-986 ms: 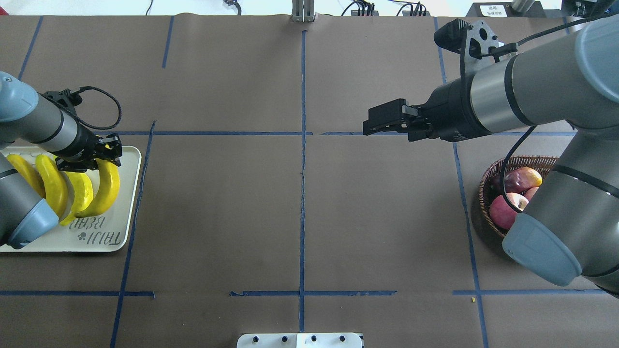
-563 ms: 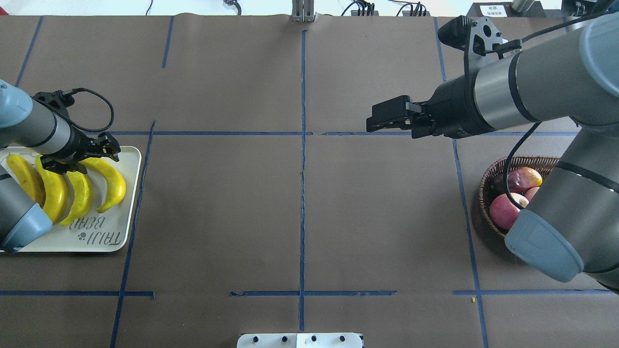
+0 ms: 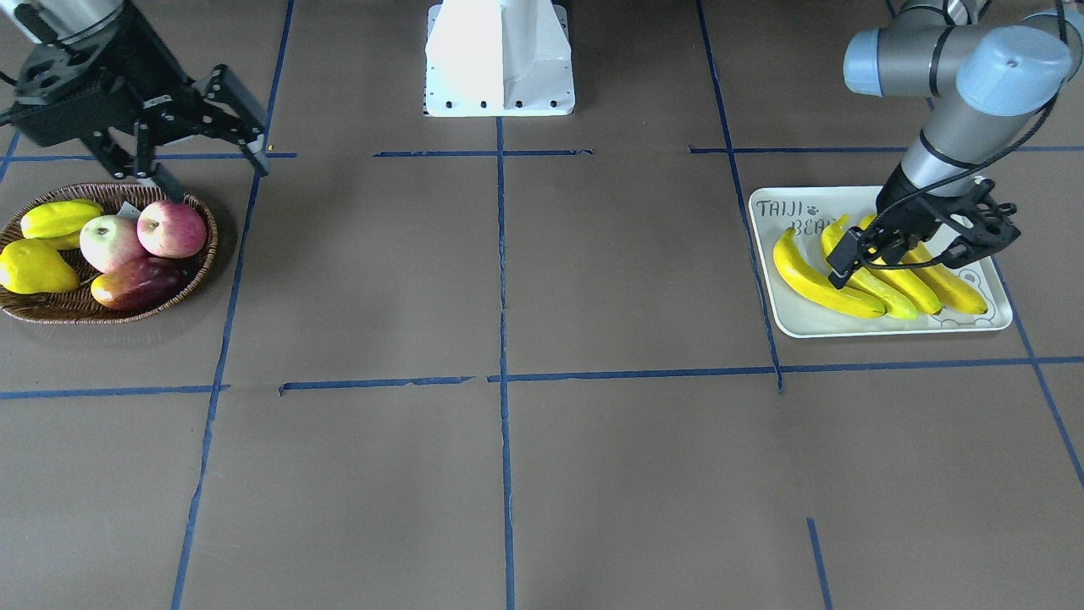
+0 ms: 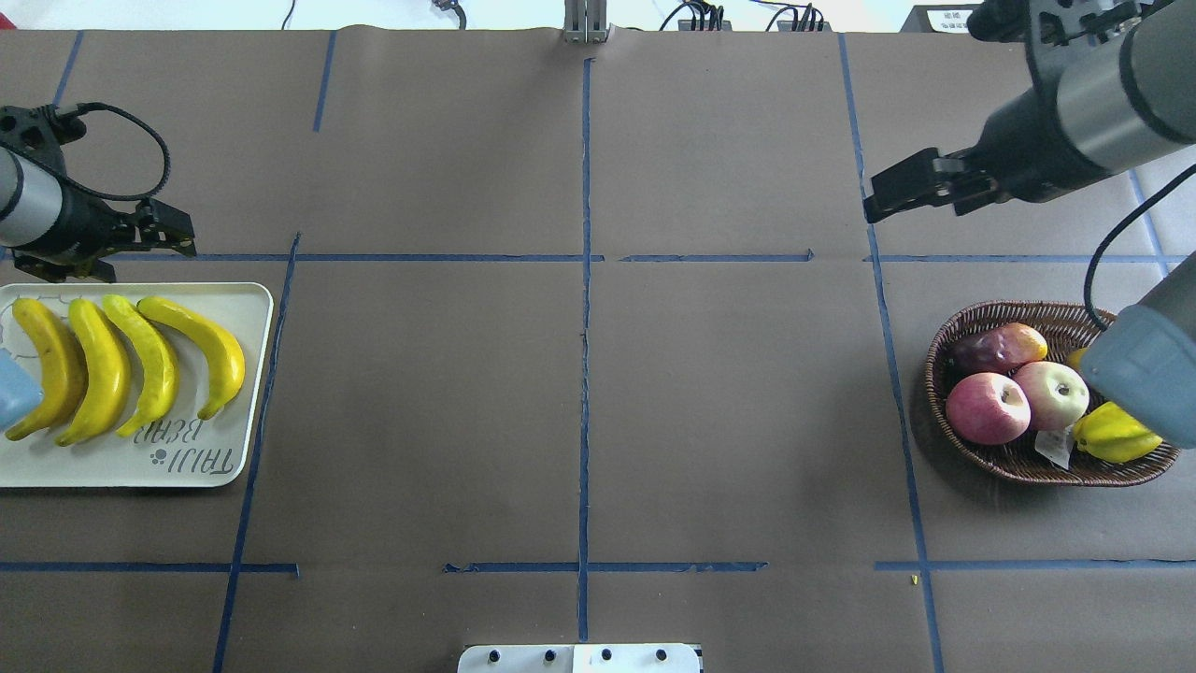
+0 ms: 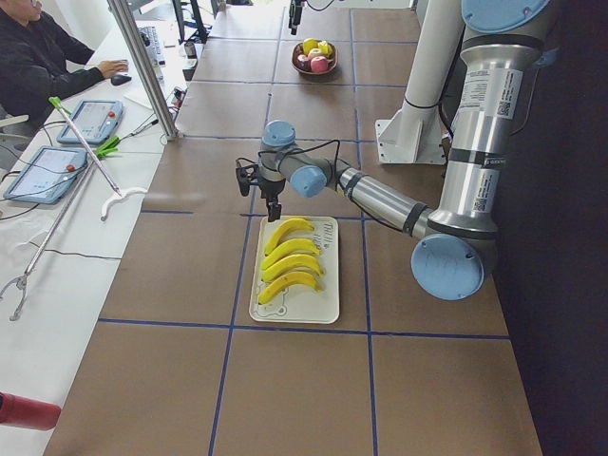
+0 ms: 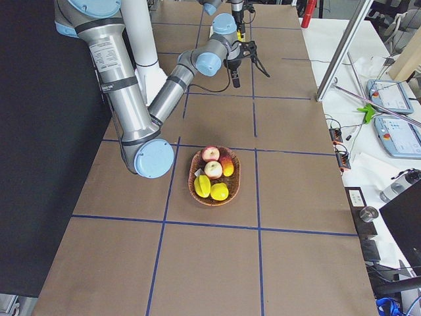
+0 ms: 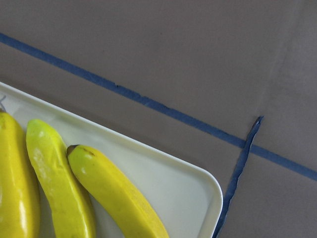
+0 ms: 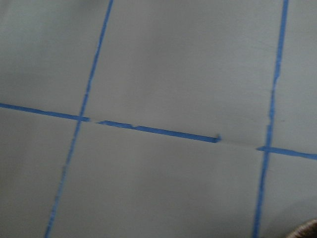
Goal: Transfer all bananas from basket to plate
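4 bananas [image 4: 107,369] crowd the plate [image 4: 56,467]; lettered end bare.

Three bananas [image 7: 114,193] lie side by side at the lower left, tips pointing up, on a cream tray [image 7: 178,193]; its rounded corner sits just short of blue tape lines [image 7: 148,101] crossing the brown counter [image 7: 188,44]

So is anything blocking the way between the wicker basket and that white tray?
Nothing visible does. All four bananas lie on the plate, none shows in the basket, and the left end effector hangs open near the plate's far edge.
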Robot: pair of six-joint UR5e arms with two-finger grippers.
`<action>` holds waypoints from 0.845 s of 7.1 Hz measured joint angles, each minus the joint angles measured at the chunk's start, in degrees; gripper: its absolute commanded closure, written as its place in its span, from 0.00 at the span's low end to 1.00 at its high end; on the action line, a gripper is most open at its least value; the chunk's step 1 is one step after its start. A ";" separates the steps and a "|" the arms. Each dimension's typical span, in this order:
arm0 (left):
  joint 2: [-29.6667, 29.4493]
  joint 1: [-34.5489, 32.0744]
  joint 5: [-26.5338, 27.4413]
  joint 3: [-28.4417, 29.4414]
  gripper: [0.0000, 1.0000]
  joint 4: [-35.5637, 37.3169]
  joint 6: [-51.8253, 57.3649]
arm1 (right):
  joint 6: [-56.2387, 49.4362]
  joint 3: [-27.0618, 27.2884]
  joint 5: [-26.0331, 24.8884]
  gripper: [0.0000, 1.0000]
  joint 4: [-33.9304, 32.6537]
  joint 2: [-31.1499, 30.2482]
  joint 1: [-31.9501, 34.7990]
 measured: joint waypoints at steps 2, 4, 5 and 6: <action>0.92 -9.55 -2.86 0.36 0.00 5.48 22.53 | -14.56 -4.05 6.53 0.00 -2.75 -4.70 9.93; 1.08 -21.48 -9.07 1.65 0.00 14.48 44.14 | -26.52 -9.49 11.16 0.00 -3.13 -8.23 18.11; 1.12 -26.24 -11.38 1.96 0.00 19.58 52.15 | -33.06 -13.03 12.34 0.00 -3.02 -9.75 21.44; 1.13 -29.05 -13.09 2.55 0.00 23.14 56.21 | -38.22 -16.65 13.84 0.00 -2.94 -10.81 24.29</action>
